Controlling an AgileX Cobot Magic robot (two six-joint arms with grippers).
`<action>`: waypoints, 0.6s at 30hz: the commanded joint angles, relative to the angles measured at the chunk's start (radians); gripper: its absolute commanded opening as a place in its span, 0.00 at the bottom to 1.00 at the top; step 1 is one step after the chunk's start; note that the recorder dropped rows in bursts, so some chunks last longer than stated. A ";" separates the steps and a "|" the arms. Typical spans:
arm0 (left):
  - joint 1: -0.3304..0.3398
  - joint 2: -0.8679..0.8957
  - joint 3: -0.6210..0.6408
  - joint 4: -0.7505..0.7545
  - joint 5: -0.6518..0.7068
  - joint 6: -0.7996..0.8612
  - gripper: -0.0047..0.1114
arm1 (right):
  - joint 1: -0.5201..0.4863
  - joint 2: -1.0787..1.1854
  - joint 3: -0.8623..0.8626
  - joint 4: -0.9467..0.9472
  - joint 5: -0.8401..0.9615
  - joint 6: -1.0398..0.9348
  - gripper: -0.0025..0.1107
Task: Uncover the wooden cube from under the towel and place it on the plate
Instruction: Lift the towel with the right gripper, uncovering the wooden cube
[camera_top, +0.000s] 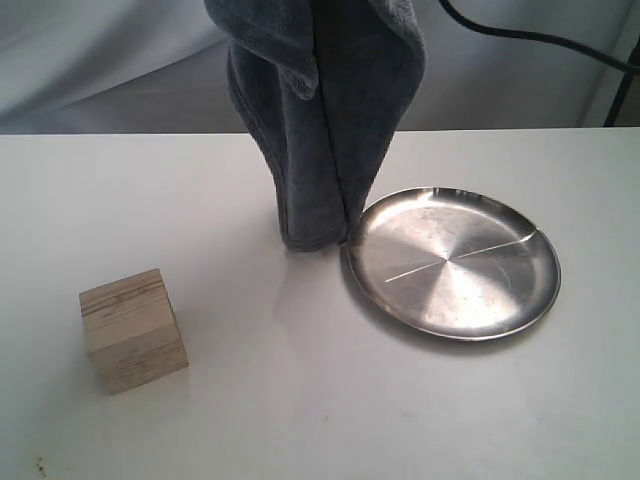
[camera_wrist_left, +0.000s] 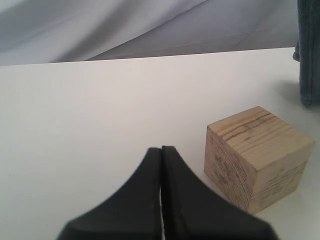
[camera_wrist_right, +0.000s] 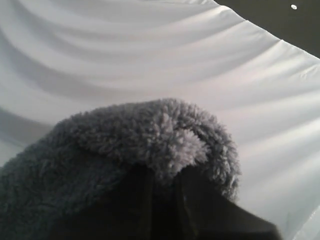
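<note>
The pale wooden cube (camera_top: 133, 329) stands bare on the white table at the front left, also seen close in the left wrist view (camera_wrist_left: 256, 157). My left gripper (camera_wrist_left: 161, 150) is shut with nothing in it, held well above the table, to the left of the cube and apart from it. The dark grey towel (camera_top: 322, 110) hangs lifted in a long fold, its lower end touching the table beside the plate's left rim. My right gripper (camera_wrist_right: 165, 172) is shut on the towel (camera_wrist_right: 145, 135), whose fluffy bulk covers the fingertips. The shiny silver plate (camera_top: 452, 262) lies empty at the right. Neither gripper shows in the exterior view.
A white cloth backdrop (camera_top: 90, 60) hangs behind the table. A black cable (camera_top: 540, 38) runs across the upper right. The towel's edge (camera_wrist_left: 309, 50) shows beyond the cube in the left wrist view.
</note>
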 joint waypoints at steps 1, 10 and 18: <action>-0.002 -0.004 0.005 -0.002 -0.012 -0.005 0.04 | -0.009 -0.013 0.001 0.011 0.039 -0.007 0.02; -0.002 -0.004 0.005 -0.002 -0.012 -0.005 0.04 | -0.009 -0.010 0.001 0.011 0.043 -0.007 0.02; -0.002 -0.004 0.005 -0.002 -0.012 -0.005 0.04 | -0.007 0.008 0.001 0.011 0.020 0.011 0.02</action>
